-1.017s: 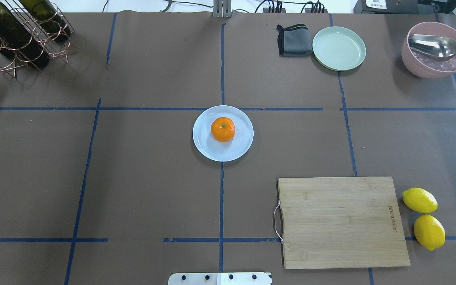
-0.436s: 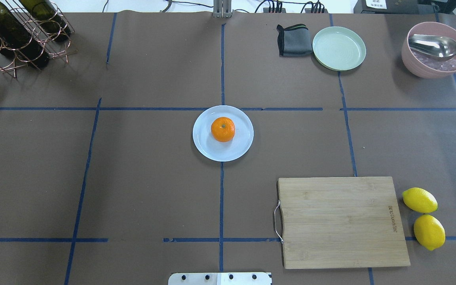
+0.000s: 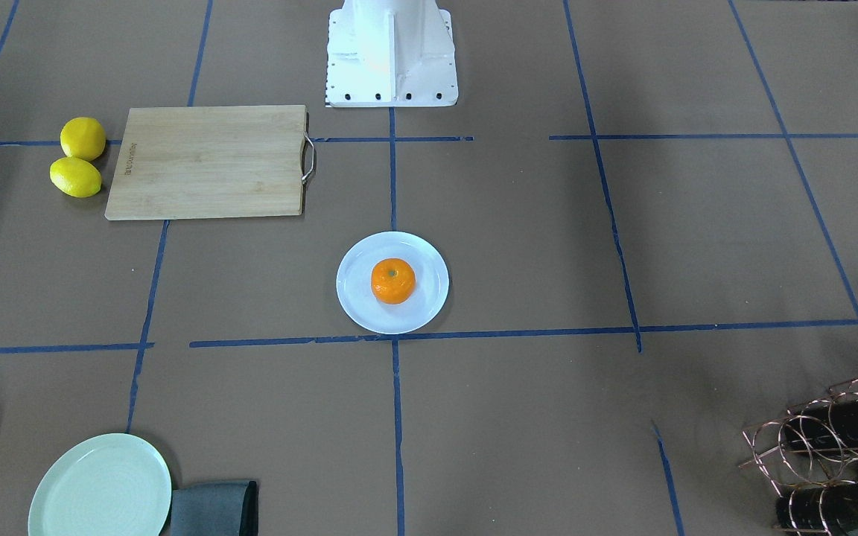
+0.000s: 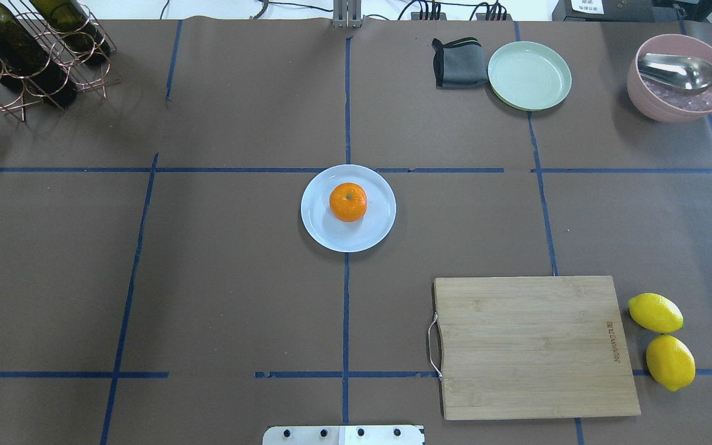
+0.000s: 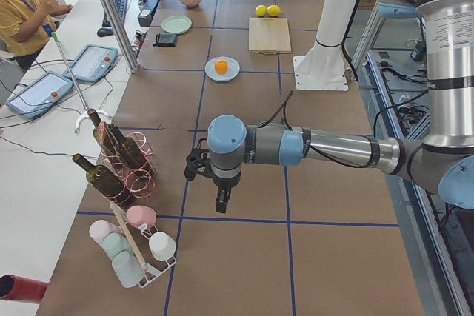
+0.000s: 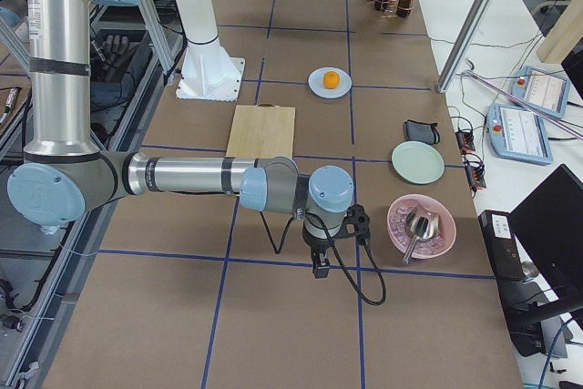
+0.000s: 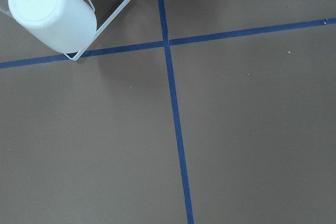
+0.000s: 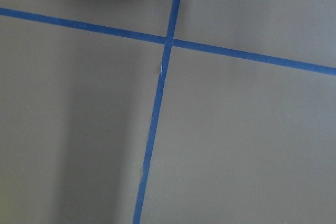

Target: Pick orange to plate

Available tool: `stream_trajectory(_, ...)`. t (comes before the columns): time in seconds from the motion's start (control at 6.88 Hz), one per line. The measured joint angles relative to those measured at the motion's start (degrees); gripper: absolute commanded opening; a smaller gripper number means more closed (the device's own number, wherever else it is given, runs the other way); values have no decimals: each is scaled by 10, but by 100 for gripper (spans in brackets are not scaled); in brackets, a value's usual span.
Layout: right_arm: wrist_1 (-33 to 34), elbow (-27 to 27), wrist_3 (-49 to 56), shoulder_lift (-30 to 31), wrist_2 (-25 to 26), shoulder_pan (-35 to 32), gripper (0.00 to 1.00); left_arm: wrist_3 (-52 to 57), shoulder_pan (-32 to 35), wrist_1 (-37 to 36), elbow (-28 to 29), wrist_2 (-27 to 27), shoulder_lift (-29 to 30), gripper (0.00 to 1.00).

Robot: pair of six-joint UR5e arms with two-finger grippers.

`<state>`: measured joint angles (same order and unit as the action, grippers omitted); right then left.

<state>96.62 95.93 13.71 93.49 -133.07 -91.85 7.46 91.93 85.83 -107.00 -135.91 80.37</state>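
Nothing on the counter (image 4: 238,278) has shifted since the earlier overhead frames. The orange (image 4: 348,202) sits stem-up near the middle of the bluish-white plate (image 4: 331,238). The cutting board (image 4: 532,346) and two lemons (image 4: 655,312) lie well apart from it, on the robot's right. The left gripper (image 5: 221,203) hangs over bare counter near a bottle rack (image 5: 122,157); the right gripper (image 6: 321,267) hangs near a pink bowl (image 6: 421,225). Both show only in side views, so their opening cannot be told, but both are empty.
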Motion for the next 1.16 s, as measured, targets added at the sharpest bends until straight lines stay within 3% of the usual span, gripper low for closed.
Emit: stream_trajectory(1.16,-12,-1,0,1,0,0,100,0,0,-1,-1,0,0,100)
